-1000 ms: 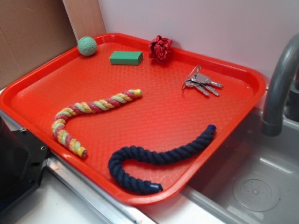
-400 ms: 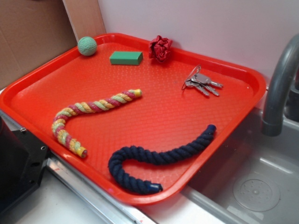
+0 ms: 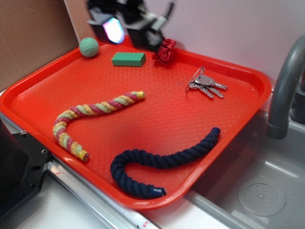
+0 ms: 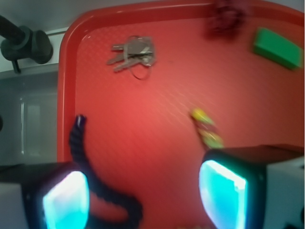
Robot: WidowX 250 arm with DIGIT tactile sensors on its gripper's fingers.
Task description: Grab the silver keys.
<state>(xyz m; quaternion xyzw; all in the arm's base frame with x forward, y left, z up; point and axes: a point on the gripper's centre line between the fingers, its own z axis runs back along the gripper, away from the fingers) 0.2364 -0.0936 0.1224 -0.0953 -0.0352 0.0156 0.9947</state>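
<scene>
overhead, high above the red tray (image 3: 28,98), tool (image 4: 143,191) hanging with its two glowing pads (image 4: 221,193) spread wide and nothing between them. seen at the tray's far rim in the exterior view (image 3: 131,26), blurred, above the gap between green block (image 3: 128,59) and red fabric flower (image 3: 163,50).

silver keys (image 3: 206,85) lying flat on the tray near its far right corner, well apart from the tool and off to the right across the tray's back edge as that view shows it. in the wrist view, silver keys (image 4: 133,53) up and slightly left of centre, far ahead of the open pads, close to the tray's curved corner. blades fanned out together from the thin wire ring, long axis running roughly along the back rim, ring end nearer the tray's middle, tips toward the rim side.

nothing standing between tool and keys: dark blue rope (image 3: 157,160) and striped rope (image 3: 93,112) both lying nearer the front, green ball (image 3: 88,46) off in the far left corner.

likely needed next: a sideways carry to above the bunch, then a descent with the pads set across the short width of the blades rather than along them. low, flat metal on a textured tray, so likely a risk of pads skidding over the top.
</scene>
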